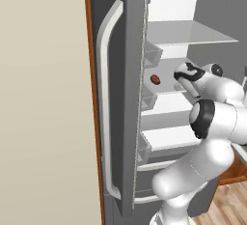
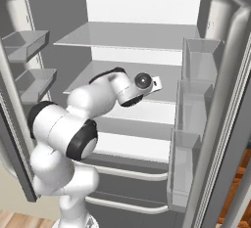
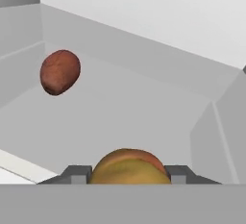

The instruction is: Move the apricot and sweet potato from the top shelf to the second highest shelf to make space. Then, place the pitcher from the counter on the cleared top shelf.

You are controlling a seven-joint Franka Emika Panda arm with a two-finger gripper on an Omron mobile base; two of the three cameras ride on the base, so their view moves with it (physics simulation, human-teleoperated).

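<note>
Arm bent, reaching forward, jaws closed on the apricot (image 3: pixel 129 166).

Fridge open, doors swung out to both sides. Sweet potato (image 1: pixel 155 79) lies on the second highest shelf (image 1: pixel 166 69), below the top shelf (image 1: pixel 193 33), toward the left door. Gripper (image 3: pixel 129 176) reaches in over the same shelf, apricot (image 3: pixel 129 168) between its fingertips, well apart from the sweet potato (image 3: pixel 59 72).

Glossy white arm (image 2: pixel 63 124), black joints
</note>
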